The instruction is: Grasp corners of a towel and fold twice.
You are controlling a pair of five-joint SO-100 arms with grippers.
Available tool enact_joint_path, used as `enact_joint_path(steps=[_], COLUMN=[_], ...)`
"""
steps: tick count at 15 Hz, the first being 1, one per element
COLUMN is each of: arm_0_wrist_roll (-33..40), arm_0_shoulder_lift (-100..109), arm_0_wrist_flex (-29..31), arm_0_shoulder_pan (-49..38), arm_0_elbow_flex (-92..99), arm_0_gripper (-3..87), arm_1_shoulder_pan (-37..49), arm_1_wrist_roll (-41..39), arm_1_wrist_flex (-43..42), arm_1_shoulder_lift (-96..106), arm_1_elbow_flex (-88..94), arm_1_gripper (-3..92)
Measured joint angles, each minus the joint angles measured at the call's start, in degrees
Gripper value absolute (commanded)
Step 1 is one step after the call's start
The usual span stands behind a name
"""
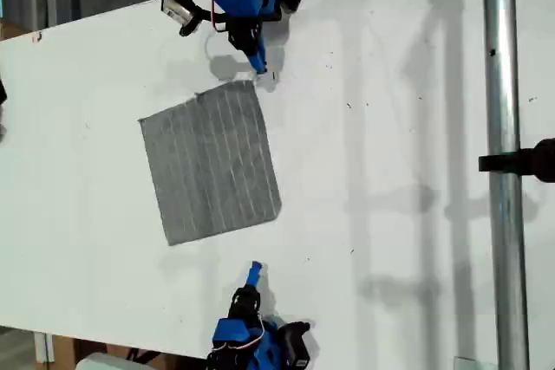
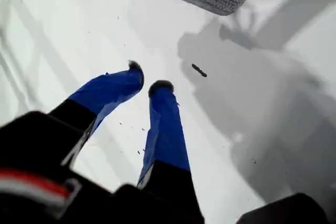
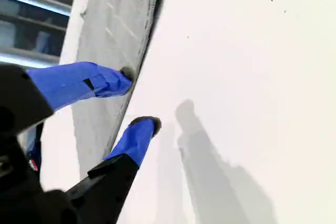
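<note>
Jaws on my second gripper are apart, nothing clamped. They are short of one edge of the towel: both tips sit over bare table; can't tell if either touches. In the exterior view this gripper is near the bottom edge, below the towel.

Towel lies flat & unfolded on the white table, slightly skewed, pale stripes showing, left of centre in the exterior view.

Jaws on my first gripper have a narrow gap, empty, pointing at bare table. A towel corner lies ahead of them, apart. In the exterior view this gripper is near the top edge, just beside the towel's upper right corner.

Metal pole runs top to bottom at the exterior view's right, well apart from the cloth.
</note>
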Motion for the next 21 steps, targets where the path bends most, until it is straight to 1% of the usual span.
enact_joint_path(steps=[1, 2, 3, 4, 5, 8, 10, 12, 13, 15, 17, 19, 20, 21], arm_0_wrist_roll=[-0.6, -7.2, -15.8, -19.4, -20.7, -21.4, -21.4, -21.4, -21.4, -21.4, -21.4, -21.4, -21.4, -21.4], arm_0_shoulder_lift=[0.0, 0.0, 0.0, 0.0, 0.0, 0.0, 0.0, 0.0, 0.0, 0.0, 0.0, 0.0, 0.0, 0.0], arm_0_wrist_flex=[-0.4, -1.1, -1.3, -1.4, -1.4, -1.4, -1.4, -1.4, -1.4, -1.8, -1.8, -1.8, -1.8, -1.8], arm_0_shoulder_pan=[-0.3, -4.7, -7.8, -8.6, -8.5, -8.5, -8.6, -8.6, -8.6, -8.6, -8.6, -8.6, -8.6, -8.6], arm_0_elbow_flex=[0.0, 0.0, 0.0, 0.0, 0.0, 0.0, 0.0, 0.0, 0.0, 0.0, 0.0, 0.0, 0.0, 0.0], arm_0_gripper=[-2.7, -2.7, -2.7, -2.7, -2.7, -2.7, -2.7, -2.7, -2.7, -2.7, -2.7, -2.7, -2.7, -2.7], arm_1_shoulder_pan=[0.5, 4.4, 5.0, 4.9, 5.8, 5.2, 4.7, 5.4, 6.6, 9.6, 11.6, 13.7, 14.6, 14.9], arm_1_wrist_roll=[0.6, 1.2, 1.4, 1.4, 1.4, 1.1, -0.7, -4.5, -7.7, -17.1, -30.1, -43.7, -48.4, -50.5], arm_1_wrist_flex=[-0.1, -0.2, -0.3, -0.5, -0.5, -0.5, -0.5, -0.7, -0.8, -0.3, -0.3, 0.1, 0.4, 0.4], arm_1_shoulder_lift=[0.0, 0.0, 0.0, 0.0, 0.0, -0.2, -2.4, -11.9, -18.0, -31.9, -43.7, -52.4, -54.6, -56.3], arm_1_elbow_flex=[0.0, 0.0, 0.0, 0.0, 0.0, -1.1, -6.0, -15.1, -19.9, -31.9, -41.5, -45.7, -46.6, -47.1], arm_1_gripper=[-0.1, -0.1, -0.1, -0.1, -0.1, -0.2, -0.2, -0.2, -0.2, -0.2, -0.2, -0.2, -0.2, 12.0])
